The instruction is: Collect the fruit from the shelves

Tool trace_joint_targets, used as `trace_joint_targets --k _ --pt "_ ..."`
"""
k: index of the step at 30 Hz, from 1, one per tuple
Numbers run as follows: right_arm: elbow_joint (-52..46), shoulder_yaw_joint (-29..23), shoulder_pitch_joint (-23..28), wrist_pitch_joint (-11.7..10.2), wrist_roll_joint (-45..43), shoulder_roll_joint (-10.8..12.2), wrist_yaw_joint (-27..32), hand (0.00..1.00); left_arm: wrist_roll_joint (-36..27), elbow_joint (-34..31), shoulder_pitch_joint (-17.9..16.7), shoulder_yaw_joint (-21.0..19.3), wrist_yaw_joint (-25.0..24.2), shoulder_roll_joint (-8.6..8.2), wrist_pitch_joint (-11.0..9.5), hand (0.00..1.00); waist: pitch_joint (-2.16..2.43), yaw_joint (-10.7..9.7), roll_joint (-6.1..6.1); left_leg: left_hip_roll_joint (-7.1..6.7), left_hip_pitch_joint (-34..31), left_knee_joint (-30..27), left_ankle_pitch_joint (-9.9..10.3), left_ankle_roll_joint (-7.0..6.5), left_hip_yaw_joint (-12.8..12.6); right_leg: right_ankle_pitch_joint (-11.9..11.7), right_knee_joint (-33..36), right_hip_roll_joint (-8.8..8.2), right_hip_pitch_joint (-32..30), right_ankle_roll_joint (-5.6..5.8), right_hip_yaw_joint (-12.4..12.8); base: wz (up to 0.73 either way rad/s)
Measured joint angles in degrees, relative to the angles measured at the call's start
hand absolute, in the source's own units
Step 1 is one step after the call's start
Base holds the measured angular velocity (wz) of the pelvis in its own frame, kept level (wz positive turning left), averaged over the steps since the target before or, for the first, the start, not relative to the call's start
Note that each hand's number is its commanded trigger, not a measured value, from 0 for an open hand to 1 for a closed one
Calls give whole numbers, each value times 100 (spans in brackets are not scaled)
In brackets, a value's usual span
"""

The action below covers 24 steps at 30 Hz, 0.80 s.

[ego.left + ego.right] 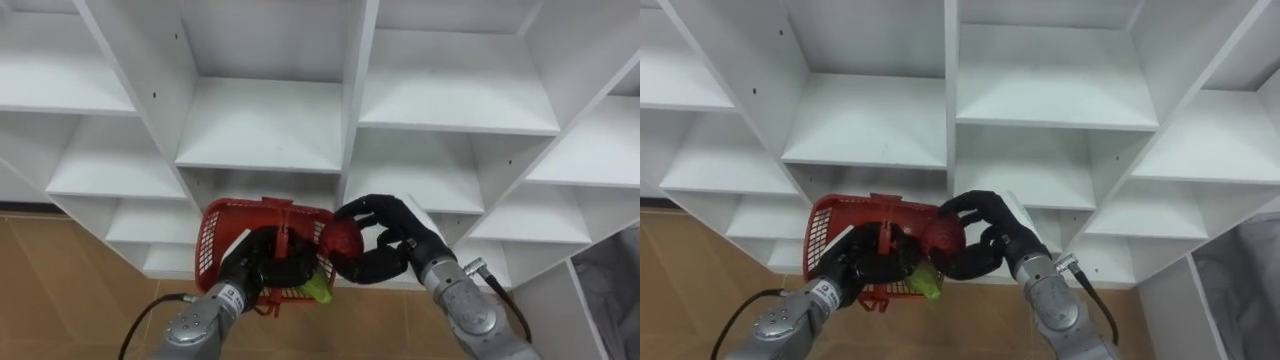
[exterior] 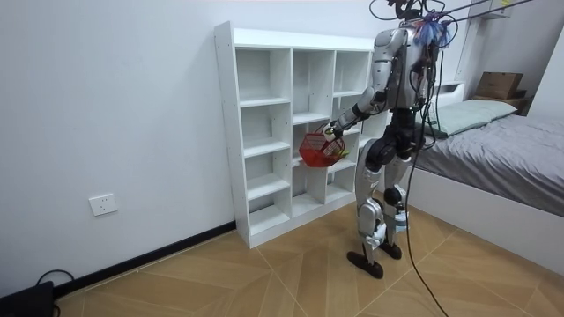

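A red plastic basket (image 1: pixel 232 236) hangs in front of the white closet (image 1: pixel 270 130), and my left hand (image 1: pixel 258 258) is curled round its handle from below. My right hand (image 1: pixel 390 240) is shut on a dark red round fruit (image 1: pixel 343 240), held at the basket's right rim. A yellow-green fruit (image 1: pixel 319 288) lies in the basket's near corner. In the right eye view the same basket (image 1: pixel 840 235), red fruit (image 1: pixel 943 237) and right hand (image 1: pixel 990 235) show. In the room view I stand facing the closet (image 2: pixel 291 132) with the basket (image 2: pixel 319 150) held at shelf height.
The closet's compartments around the hands look bare, with white shelves (image 1: pixel 455 100) and upright dividers (image 1: pixel 358 90). Wooden floor (image 1: pixel 70 290) lies below. A bed (image 2: pixel 493 167) stands to the room view's right, close behind me.
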State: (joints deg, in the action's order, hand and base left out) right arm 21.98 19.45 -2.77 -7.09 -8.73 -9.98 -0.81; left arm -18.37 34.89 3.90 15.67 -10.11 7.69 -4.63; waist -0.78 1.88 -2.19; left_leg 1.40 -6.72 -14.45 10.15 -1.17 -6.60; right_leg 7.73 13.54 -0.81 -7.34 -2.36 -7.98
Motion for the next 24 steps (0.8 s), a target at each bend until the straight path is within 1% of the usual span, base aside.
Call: trace_joint_targets --k 4,9,13,17,24 --pt "-53 -52 -1 -58 -312 -27 73 100 1 -50 -2 -3 -74 0 -29 100 1 11 1 7 0 0 0 0 10 0 -5 -2 3 0 4 0" --pt "-52 -51 -1 -58 -766 -36 157 100 5 -65 -3 -3 -83 -10 -48 100 4 48 7 13 -12 8 0 0 -7 0 -6 1 -19 0 8 -1" --pt "-52 -49 0 -58 -1018 -44 217 100 12 -66 -5 -3 -158 -25 -48 100 25 77 38 19 -54 8 0 0 -42 -1 3 5 -71 -1 21 -2" --pt "-52 -49 0 -58 -1169 -44 274 100 18 -71 -5 -3 -210 -36 -48 100 36 157 47 23 -54 49 -1 1 -82 -1 2 13 -99 -1 70 -4" --pt "-52 -36 0 -58 -1310 -3 311 100 27 -71 -5 -12 -312 -6 -48 100 44 173 51 23 -58 74 -1 1 -117 -1 5 16 -148 -1 142 -5"
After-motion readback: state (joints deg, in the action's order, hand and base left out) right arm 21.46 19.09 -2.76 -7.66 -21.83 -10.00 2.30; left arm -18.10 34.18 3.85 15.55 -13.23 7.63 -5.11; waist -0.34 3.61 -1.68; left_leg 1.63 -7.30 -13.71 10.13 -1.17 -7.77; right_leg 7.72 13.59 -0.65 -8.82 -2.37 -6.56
